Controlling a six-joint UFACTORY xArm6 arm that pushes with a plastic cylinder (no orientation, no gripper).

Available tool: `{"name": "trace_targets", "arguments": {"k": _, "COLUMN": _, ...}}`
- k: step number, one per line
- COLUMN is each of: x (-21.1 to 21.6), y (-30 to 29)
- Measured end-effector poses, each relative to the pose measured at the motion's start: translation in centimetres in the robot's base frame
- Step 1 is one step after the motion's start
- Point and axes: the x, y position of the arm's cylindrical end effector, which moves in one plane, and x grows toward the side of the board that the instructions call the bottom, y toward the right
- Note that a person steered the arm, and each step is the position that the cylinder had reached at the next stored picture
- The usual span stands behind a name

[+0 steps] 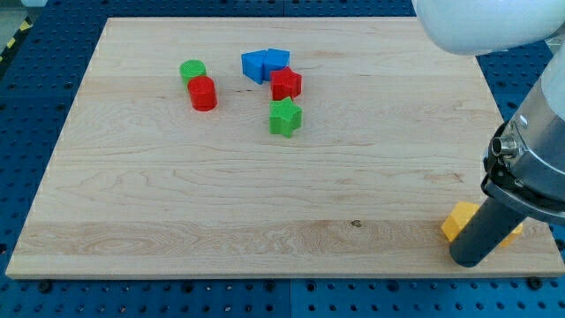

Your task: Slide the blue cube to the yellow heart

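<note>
Two blue blocks touch at the view's top centre. The right one [277, 60] looks like the cube, and the left one [253, 66] has a shape I cannot make out. A yellow block [458, 220] lies near the board's bottom right corner, partly hidden behind my rod, so its heart shape is not clear. A yellow sliver [513, 232] also shows to the right of the rod. My tip [467, 263] rests at the board's bottom right, right in front of the yellow block and far from the blue blocks.
A red star [285, 84] touches the blue blocks from below, and a green star [285, 117] lies under it. A green cylinder [192, 70] and a red cylinder [202, 93] sit together at the upper left. The board's edge [282, 276] runs along the bottom.
</note>
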Motion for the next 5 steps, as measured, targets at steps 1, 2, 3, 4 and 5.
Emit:
{"name": "trace_targets", "arguments": {"k": 1, "x": 0.5, "y": -1.8}}
{"name": "trace_targets", "arguments": {"k": 2, "x": -0.2, "y": -5.5}}
{"name": "trace_targets", "arguments": {"k": 3, "x": -2.6, "y": -10.6}}
{"name": "trace_targets", "arguments": {"k": 4, "x": -4.2, "y": -15.7}}
{"name": "trace_targets", "arguments": {"k": 5, "x": -6.8, "y": -20.7}}
